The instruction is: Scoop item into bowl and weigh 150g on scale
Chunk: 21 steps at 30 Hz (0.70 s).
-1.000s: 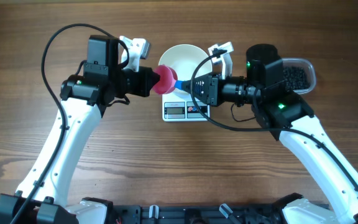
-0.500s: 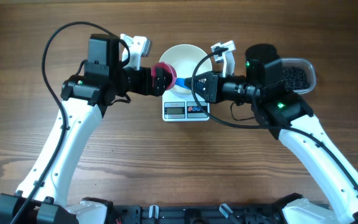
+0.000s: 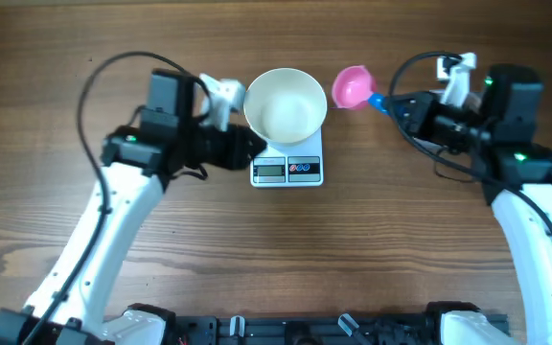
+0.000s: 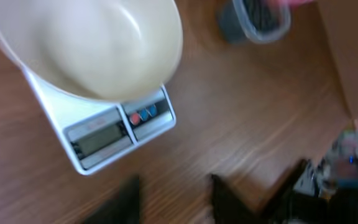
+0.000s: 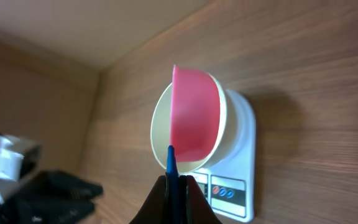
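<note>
Wood-grain table [image 3: 257, 259], glossy round bowl [image 3: 286, 103] atop rectangular scale [image 3: 287, 170]

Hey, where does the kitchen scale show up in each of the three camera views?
Overhead: the scale sits at top centre, under the white bowl.
Left wrist: the scale lies left of centre, white bowl on top.
Right wrist: the scale is lower right of centre, behind the white bowl.
Shared landmark: the white bowl.
</note>
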Available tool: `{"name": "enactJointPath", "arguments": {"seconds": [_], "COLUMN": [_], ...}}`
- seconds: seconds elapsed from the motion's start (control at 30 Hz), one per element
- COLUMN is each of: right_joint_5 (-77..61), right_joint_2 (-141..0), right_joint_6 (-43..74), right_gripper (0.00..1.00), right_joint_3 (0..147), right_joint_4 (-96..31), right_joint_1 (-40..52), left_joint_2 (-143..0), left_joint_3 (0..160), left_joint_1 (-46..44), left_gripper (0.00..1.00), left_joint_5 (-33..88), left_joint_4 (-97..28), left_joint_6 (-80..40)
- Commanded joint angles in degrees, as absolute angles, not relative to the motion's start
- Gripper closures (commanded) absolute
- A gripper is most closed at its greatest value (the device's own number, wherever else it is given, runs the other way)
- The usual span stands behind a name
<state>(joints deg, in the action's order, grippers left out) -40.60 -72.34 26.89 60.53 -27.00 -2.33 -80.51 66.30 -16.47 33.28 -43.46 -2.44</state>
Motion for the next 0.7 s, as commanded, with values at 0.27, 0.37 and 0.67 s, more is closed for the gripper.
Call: {"name": "enactJointPath", "arguments": {"seconds": [0.27,0.37,0.67], "right_joint_5": [-40.4,-40.4,-40.42], "right_joint_2": [-70.19,-70.19,-70.17], "right_joint_6": [24.8,24.8,24.12], "right_gripper": [0.96,0.96,0.96], "right_joint_3": [61.52,61.52,61.52], "right_joint_4": [-28.36,-28.4,-30.3], "right_joint_1": [-3.51,-3.51,-3.51], "left_joint_2": [-93.25,-97.38,-101.62], "left_joint_3": [63.7,63.7,63.7], "left_joint_1": [-40.23,-43.13,-44.42], "left_gripper": [0.96,0.96,0.96], "left_joint_5": [2.39,-0.8,-9.65], "left_joint_4": [-37.06,-34.26,-29.69], "left_joint_6": [-27.94,-27.9,-27.88]}}
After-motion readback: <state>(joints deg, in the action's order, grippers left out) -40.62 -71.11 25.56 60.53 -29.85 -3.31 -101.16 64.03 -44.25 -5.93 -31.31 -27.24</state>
